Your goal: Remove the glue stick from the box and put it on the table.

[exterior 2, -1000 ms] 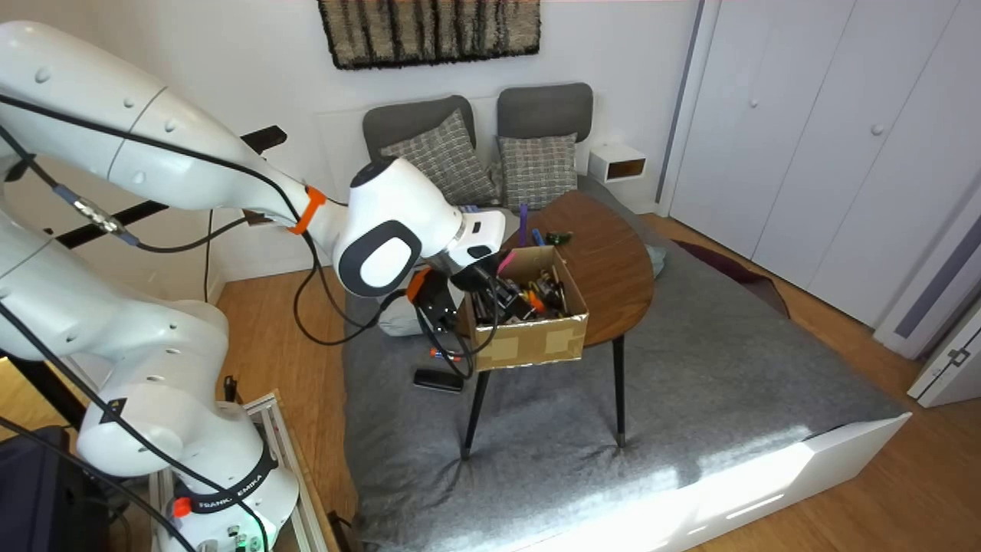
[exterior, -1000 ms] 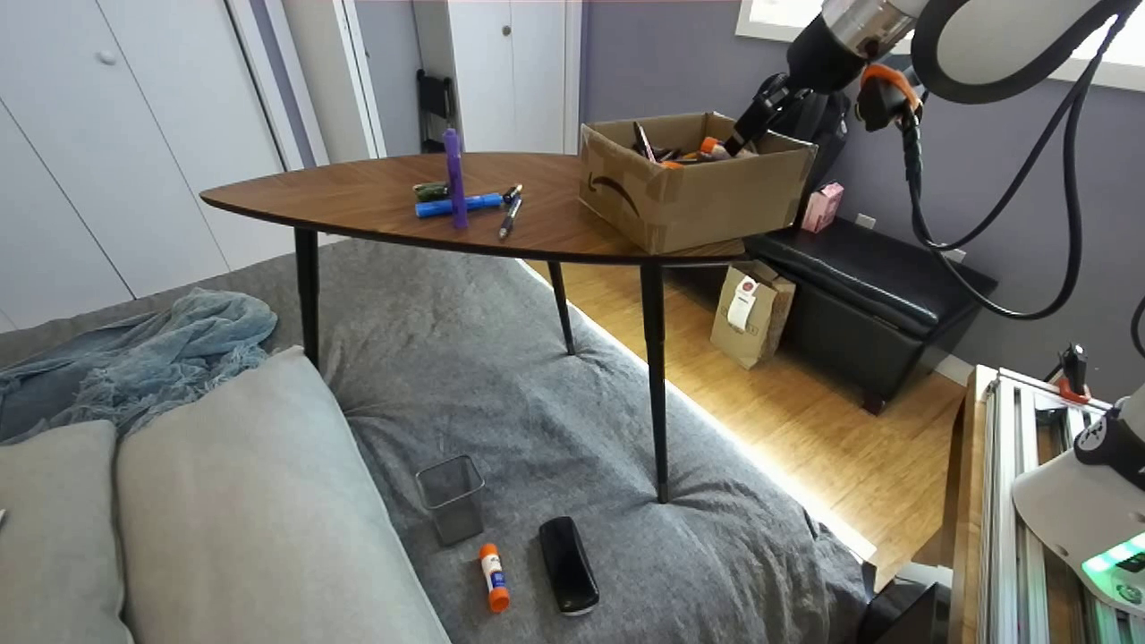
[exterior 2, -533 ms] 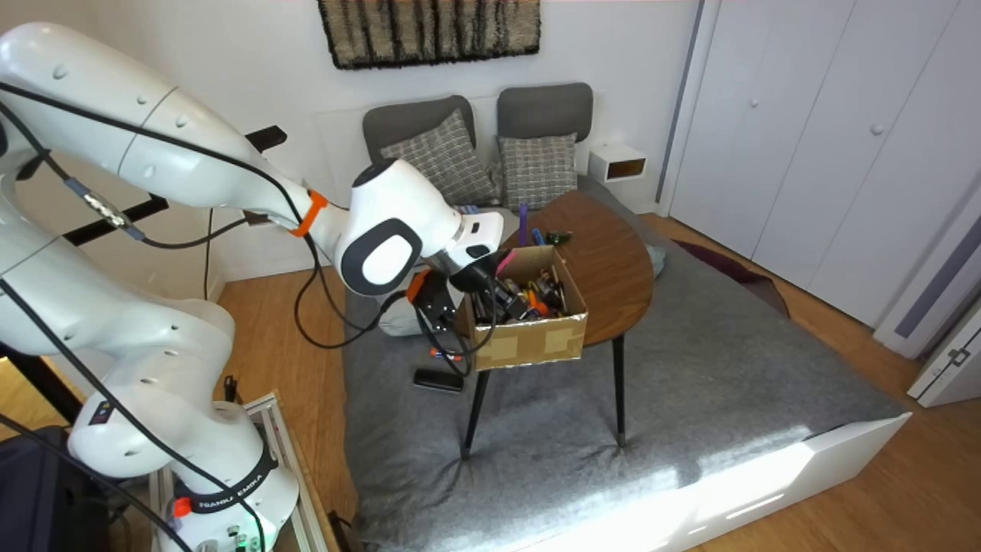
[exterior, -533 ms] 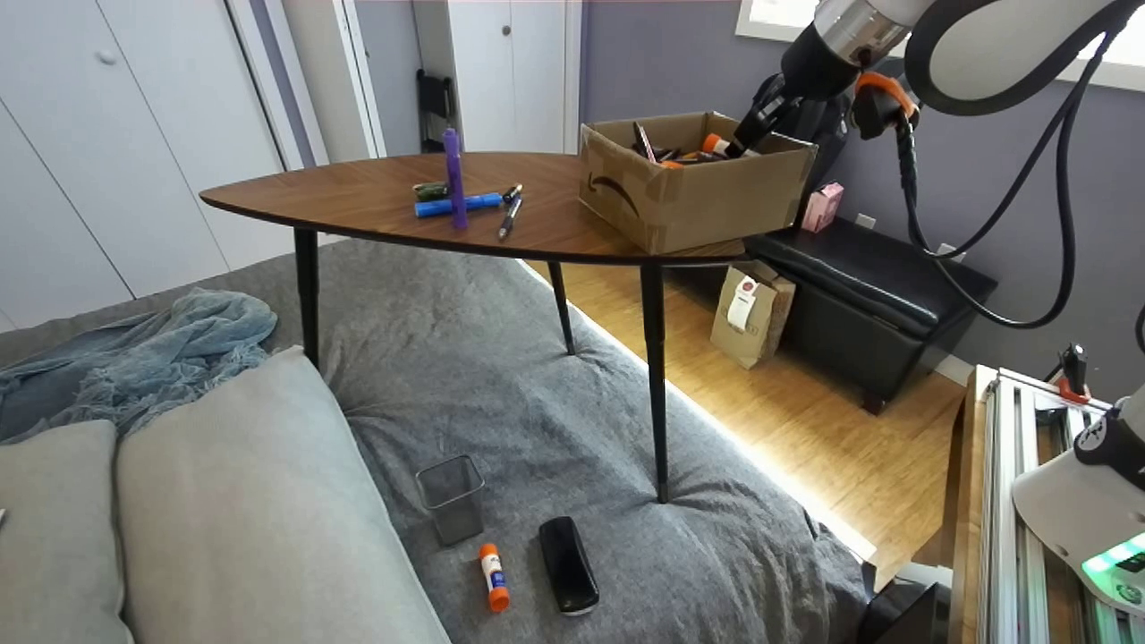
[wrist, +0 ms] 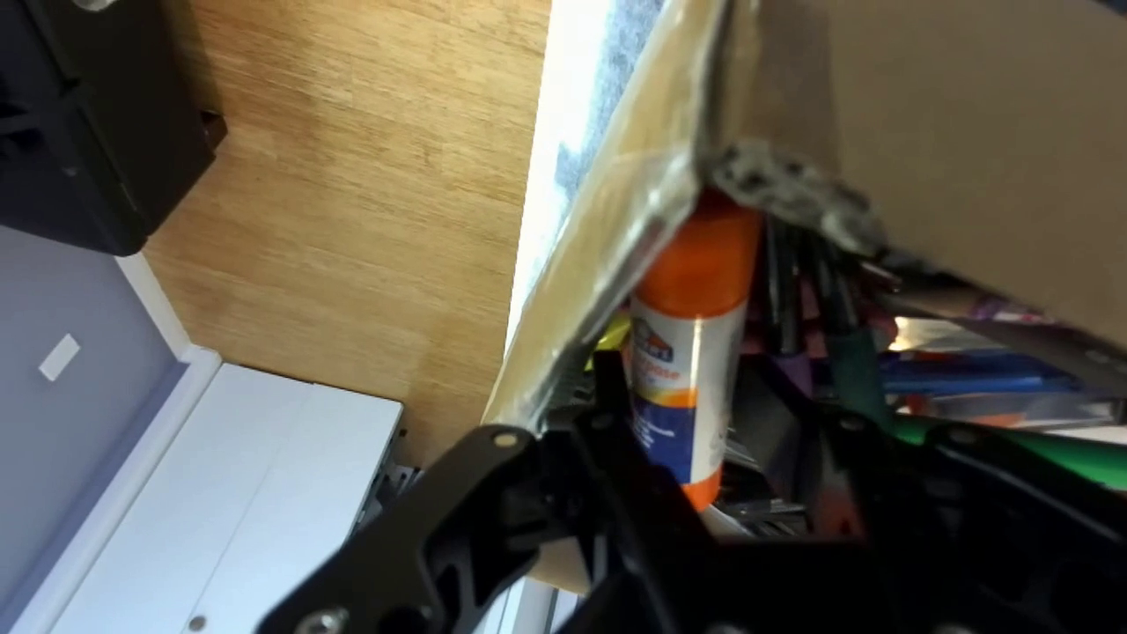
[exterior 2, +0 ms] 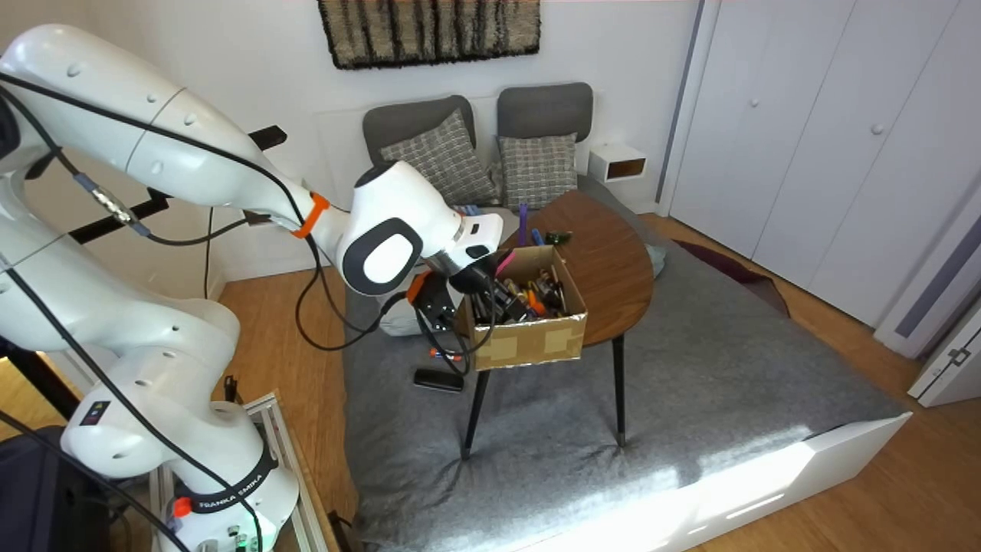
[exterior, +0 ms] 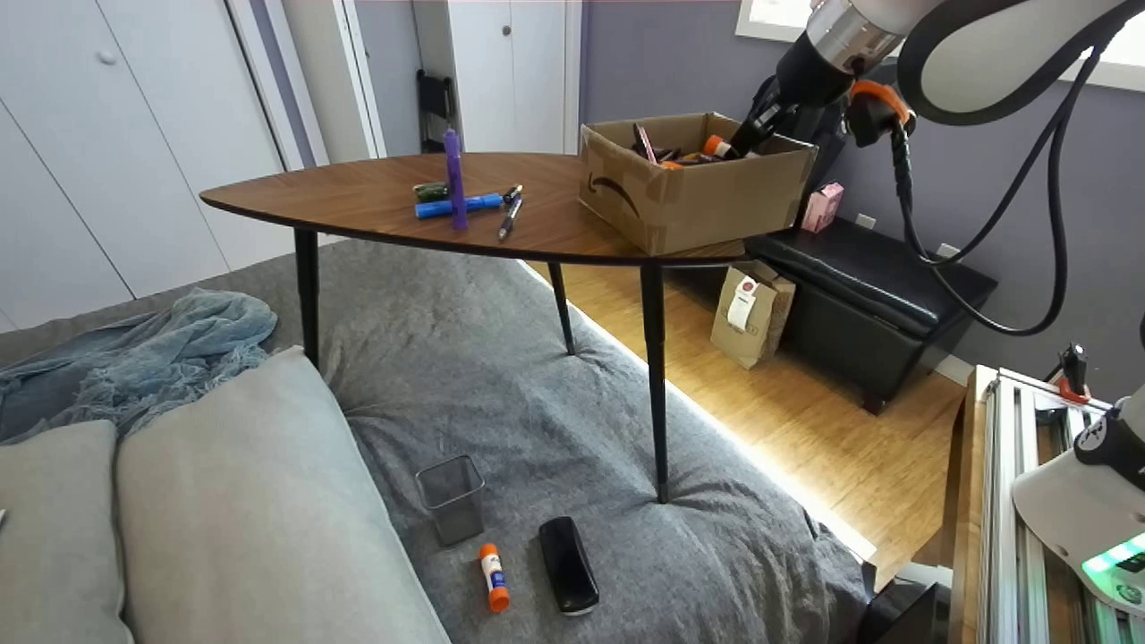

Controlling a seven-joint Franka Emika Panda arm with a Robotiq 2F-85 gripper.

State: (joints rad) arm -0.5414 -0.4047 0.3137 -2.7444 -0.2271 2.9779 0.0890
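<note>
"Where's the glue stick [wrist: 691, 352]?"
"It's inside the box [exterior: 742, 201] on the surface [exterior: 340, 192], one end partly hidden by the rim in the wrist view."
"And the gripper [wrist: 687, 383]?"
"Down in there too, fingers apart, one on each side of the stick. Whether they squeeze it, I really can't tell."

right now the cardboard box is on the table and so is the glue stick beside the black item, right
Not quite: the glue stick beside the black item lies on the grey cover, as an exterior view shows. The box is on the table.
</note>
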